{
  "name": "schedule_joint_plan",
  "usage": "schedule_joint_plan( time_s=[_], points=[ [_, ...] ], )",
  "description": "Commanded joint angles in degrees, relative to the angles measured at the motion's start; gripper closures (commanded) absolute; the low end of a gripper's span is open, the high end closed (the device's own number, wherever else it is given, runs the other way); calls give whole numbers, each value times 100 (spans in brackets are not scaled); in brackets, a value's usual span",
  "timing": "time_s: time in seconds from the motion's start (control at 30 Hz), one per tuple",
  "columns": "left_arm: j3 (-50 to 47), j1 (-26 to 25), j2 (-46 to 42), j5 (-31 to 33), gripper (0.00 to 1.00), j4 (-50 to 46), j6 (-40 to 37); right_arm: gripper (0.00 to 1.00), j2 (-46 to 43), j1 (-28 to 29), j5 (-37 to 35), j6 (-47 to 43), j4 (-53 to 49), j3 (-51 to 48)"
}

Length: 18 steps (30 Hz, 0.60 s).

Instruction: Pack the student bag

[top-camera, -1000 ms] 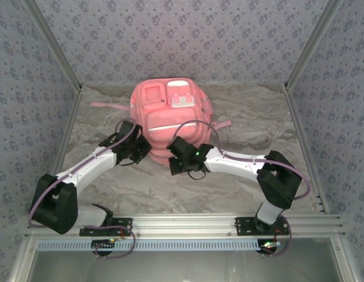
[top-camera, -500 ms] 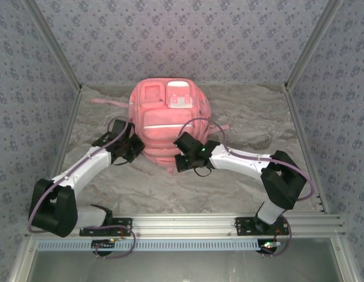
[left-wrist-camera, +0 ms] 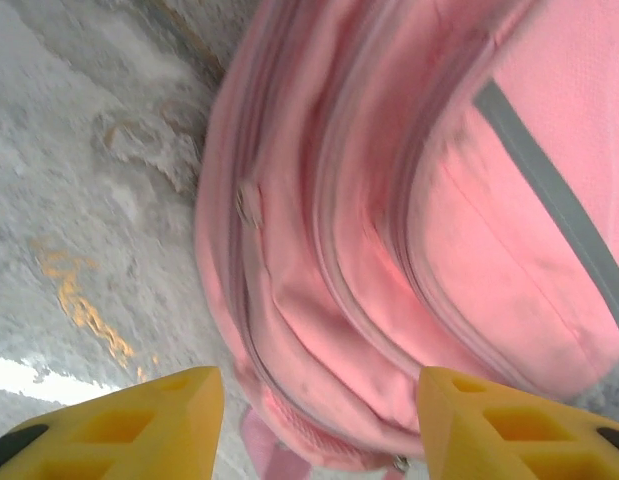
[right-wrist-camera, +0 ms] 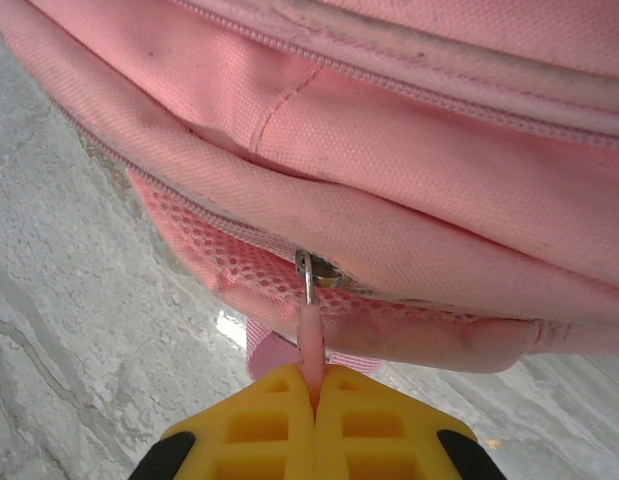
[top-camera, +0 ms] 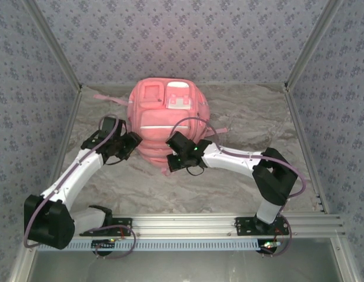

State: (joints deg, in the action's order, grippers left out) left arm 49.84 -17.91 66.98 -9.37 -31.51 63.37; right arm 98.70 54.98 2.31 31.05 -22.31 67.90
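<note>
The student bag (top-camera: 167,117), a large soft pink backpack, lies front-up at the middle of the table, its top toward the near side. My left gripper (top-camera: 132,143) stands open beside the bag's left flank; in the left wrist view its yellow fingers (left-wrist-camera: 139,420) hold nothing, with the bag's zipped side (left-wrist-camera: 389,220) just beyond them. My right gripper (top-camera: 172,160) is at the bag's near end, shut on the pink zipper pull (right-wrist-camera: 310,345), which hangs from a metal slider (right-wrist-camera: 314,268) on the mesh-lined seam.
A pink strap (top-camera: 108,98) trails from the bag's far left and another (top-camera: 220,129) lies at its right. Patterned walls with metal posts (top-camera: 64,64) close in the marbled table (top-camera: 246,111). An aluminium rail (top-camera: 187,223) runs along the near edge.
My left gripper has opened and drawn slightly left of the bag. The right gripper, still shut on the pull, has stayed at the bag's near end. The bag has stayed in about the same place.
</note>
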Motion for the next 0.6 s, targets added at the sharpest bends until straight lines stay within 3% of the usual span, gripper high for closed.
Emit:
schedule_joint_plan(
  time_s=[0.0,0.27,0.47,0.57],
  points=[
    [-150,-303,-87,-284,45,-59,641,100,44,70,2,86,15,189],
    [-23,-947,769,-282,42,584,1387,100,8,116,-139,120,22,189],
    [-49,-1054,1343,-339,49,963,1522,100,-7,134,-204,156,55,154],
    [-30,-1033,1422,-173,59,939,1450,100,-8,144,-207,147,74,128]
  ],
)
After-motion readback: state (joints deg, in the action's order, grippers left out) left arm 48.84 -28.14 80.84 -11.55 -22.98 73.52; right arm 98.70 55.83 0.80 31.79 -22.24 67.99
